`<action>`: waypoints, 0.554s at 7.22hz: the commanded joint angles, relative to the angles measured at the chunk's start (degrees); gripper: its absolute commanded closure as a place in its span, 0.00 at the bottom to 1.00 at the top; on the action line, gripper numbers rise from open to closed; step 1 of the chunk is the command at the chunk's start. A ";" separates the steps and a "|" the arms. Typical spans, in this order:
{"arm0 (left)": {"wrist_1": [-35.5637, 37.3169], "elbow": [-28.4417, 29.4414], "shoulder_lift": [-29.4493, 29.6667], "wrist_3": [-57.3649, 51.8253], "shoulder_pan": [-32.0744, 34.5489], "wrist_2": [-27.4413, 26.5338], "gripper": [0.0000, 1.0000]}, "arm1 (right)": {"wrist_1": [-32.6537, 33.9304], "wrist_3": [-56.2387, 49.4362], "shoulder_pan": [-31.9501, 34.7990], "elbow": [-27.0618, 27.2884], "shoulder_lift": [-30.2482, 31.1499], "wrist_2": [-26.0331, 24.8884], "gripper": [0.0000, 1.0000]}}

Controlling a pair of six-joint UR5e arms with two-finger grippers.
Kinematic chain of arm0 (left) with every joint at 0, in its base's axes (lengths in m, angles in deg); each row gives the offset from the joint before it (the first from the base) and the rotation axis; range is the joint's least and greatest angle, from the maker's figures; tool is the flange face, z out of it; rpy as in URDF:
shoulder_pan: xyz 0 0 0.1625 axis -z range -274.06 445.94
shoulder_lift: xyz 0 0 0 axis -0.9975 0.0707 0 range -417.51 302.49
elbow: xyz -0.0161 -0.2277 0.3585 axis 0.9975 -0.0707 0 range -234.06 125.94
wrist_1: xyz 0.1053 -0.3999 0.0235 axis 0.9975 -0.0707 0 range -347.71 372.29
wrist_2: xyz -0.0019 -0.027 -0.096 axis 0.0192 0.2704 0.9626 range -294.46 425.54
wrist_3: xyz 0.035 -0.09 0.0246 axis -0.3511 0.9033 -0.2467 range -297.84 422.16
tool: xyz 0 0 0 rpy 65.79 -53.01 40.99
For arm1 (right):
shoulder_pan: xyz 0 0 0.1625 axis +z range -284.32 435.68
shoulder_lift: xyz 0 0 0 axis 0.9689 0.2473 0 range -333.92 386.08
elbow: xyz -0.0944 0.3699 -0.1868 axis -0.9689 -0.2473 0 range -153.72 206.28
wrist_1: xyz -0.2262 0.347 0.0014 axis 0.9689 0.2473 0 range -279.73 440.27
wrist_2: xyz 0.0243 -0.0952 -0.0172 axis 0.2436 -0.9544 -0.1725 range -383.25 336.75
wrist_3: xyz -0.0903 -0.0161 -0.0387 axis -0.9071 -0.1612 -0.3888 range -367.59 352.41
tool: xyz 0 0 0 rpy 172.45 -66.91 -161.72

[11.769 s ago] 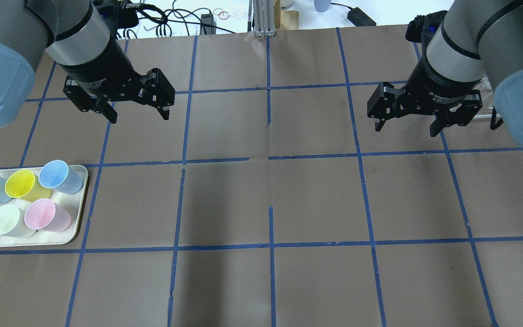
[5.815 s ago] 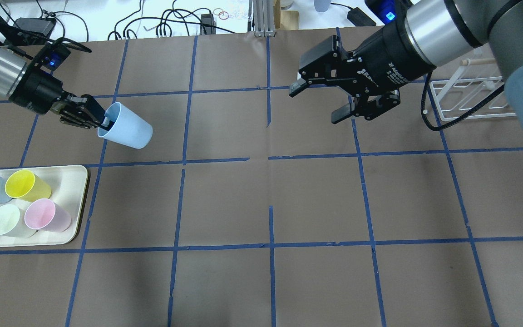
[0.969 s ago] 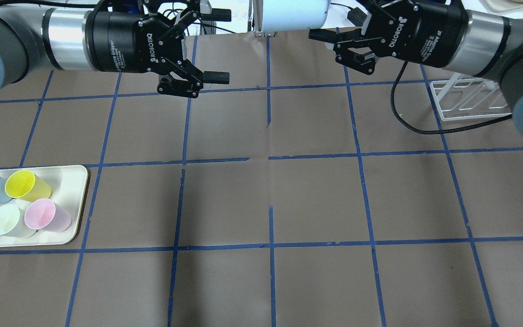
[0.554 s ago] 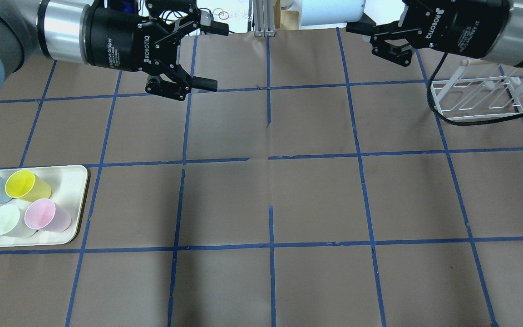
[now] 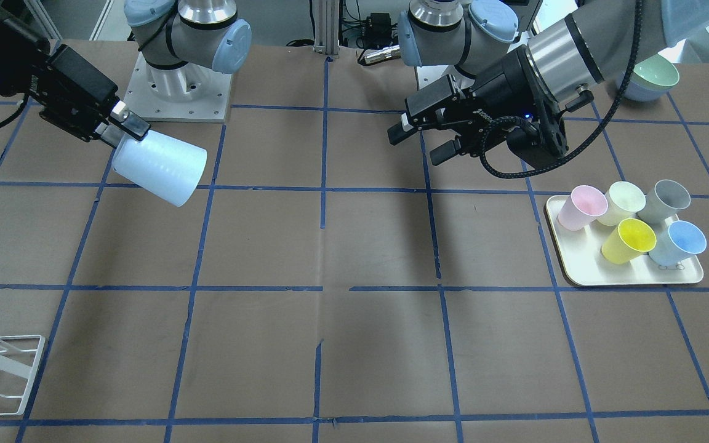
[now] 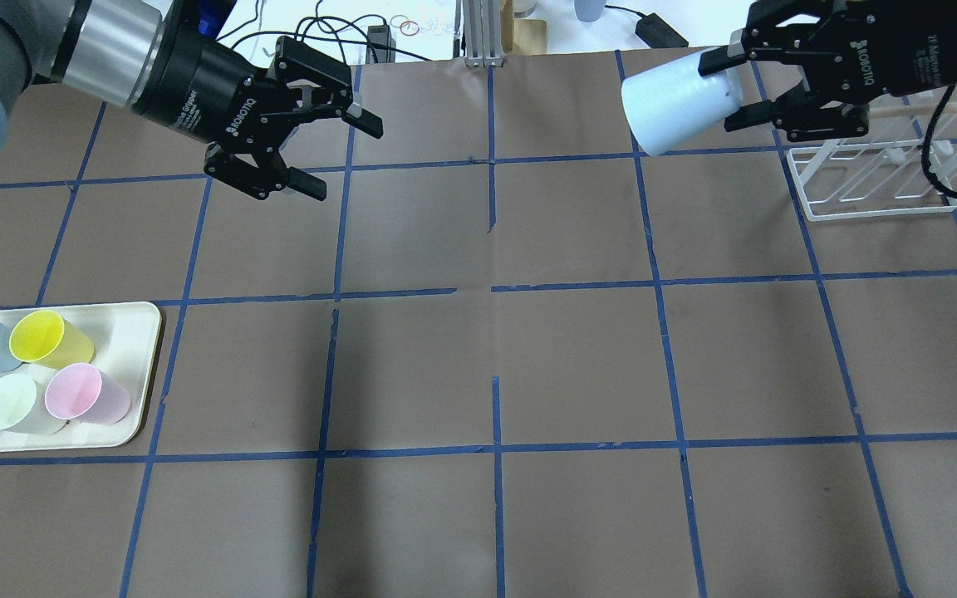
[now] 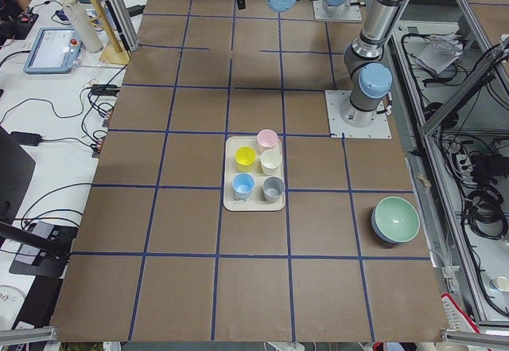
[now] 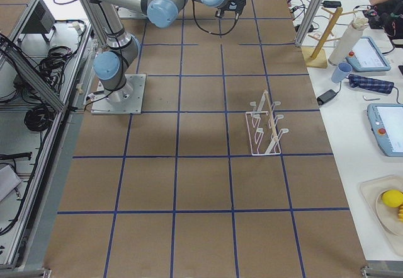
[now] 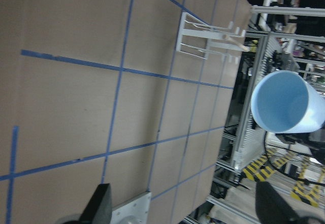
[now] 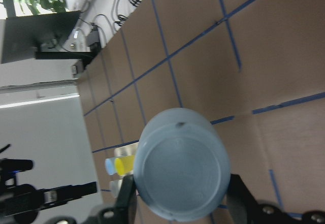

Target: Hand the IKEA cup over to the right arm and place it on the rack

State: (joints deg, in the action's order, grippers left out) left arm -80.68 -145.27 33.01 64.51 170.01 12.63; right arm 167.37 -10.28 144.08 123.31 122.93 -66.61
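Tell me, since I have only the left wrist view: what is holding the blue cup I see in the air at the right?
Observer: The right pincer is shut on the cup.
Operator: Which end does it grip?
Observer: The base end. The right wrist view shows the base between the fingers, with the mouth pointing away from the pincer.
Operator: What stands on the tray?
Observer: The tray holds five: a pink cup, a white cup, a grey cup, a yellow cup and a second blue cup.
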 commanded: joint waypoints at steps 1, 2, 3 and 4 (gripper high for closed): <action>0.85 3.21 0.53 1.94 3.45 -18.82 0.00 | 0.43 -11.01 -0.02 -0.70 1.58 -20.01 0.90; 1.99 3.40 0.36 3.00 4.69 -24.03 0.00 | 0.61 -20.06 0.06 -0.78 1.58 -29.76 0.94; 3.57 3.40 0.27 3.36 4.97 -29.74 0.00 | 2.70 -25.90 -0.02 -0.79 1.24 -35.33 0.96; 2.89 3.22 0.10 3.36 5.06 -35.36 0.00 | 6.55 -27.44 -0.02 -0.70 0.71 -39.83 0.96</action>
State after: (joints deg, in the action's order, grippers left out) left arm -77.93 -142.01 33.27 67.58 174.68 -15.71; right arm 170.32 -33.31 144.09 122.57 124.12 -99.70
